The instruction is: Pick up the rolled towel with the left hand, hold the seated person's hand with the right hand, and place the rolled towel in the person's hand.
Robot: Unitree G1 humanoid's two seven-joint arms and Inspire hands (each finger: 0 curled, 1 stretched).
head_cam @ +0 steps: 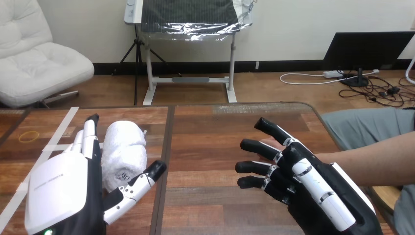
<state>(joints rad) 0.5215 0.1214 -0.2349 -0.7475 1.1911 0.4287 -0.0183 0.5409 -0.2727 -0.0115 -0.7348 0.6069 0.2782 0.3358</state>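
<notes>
A white rolled towel (pixel 125 149) lies on the wooden table (pixel 215 147), left of the middle. My left hand (pixel 63 191) stands beside it, open: straight fingers (pixel 88 134) run along the towel's left side and the thumb (pixel 139 183) reaches across its near end. At the right, my right hand (pixel 313 188) is open, its dark fingers (pixel 259 149) stretched out to the left. It lies over the person's hand, which it almost wholly hides. The person's forearm (pixel 377 156) comes in from the right edge.
Strips of white tape (pixel 58 128) cross the table's left part, with a thin yellow ring (pixel 30 136) lying beyond them. A dark seam (pixel 165 161) divides the tabletop just right of the towel. The person's lap (pixel 367 125) is at the table's right side.
</notes>
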